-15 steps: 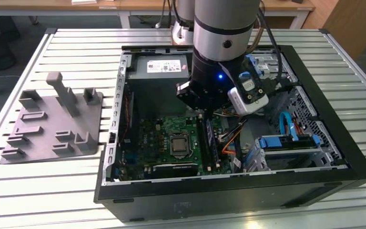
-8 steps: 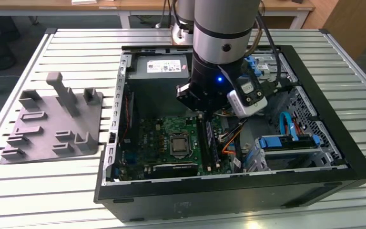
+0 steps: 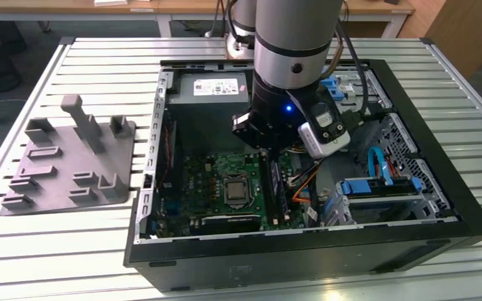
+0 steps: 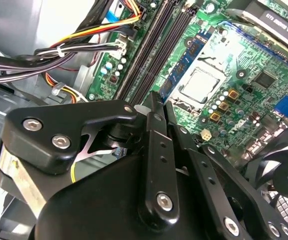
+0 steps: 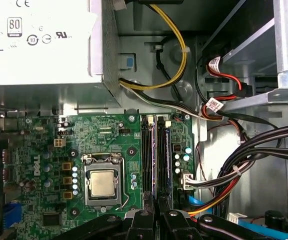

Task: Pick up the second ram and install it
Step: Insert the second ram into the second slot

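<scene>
dark second ram [image 4: 184,65] stands edgewise on the motherboard [image 4: 244,95]: likely light, stiff, fragile, best pinched along its top edge. gripper [image 4: 156,100] jaws clenched together by its end.

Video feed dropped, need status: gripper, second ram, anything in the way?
Gripper shut on second ram. Ram lined along motherboard slots, seating unclear. Cables off to one side, not in the way.

Grey moulded block [image 3: 57,183] beside computer case [image 3: 308,258]
</scene>
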`<state>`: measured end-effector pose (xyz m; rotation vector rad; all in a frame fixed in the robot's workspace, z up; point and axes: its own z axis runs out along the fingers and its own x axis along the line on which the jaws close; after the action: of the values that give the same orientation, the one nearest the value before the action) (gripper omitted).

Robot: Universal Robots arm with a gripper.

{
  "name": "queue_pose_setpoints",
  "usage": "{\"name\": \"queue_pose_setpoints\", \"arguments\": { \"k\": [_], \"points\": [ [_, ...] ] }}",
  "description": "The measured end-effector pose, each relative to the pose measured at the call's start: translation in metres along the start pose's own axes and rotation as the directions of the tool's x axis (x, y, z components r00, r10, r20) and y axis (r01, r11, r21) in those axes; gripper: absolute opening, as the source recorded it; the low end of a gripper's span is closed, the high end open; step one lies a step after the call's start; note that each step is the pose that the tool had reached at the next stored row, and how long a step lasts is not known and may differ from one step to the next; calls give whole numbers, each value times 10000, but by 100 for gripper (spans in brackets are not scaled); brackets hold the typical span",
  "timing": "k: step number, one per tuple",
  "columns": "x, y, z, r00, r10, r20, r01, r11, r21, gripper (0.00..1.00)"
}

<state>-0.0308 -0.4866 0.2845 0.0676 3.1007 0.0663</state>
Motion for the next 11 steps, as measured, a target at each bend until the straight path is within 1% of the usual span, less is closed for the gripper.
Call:
{"name": "queue_pose_setpoints", "arguments": {
  "k": [5,11],
  "points": [
    [1,-2,31,10000,0,0,0,10000,0,14],
    [2,-3,49,10000,0,0,0,10000,1,14]
  ]
}}
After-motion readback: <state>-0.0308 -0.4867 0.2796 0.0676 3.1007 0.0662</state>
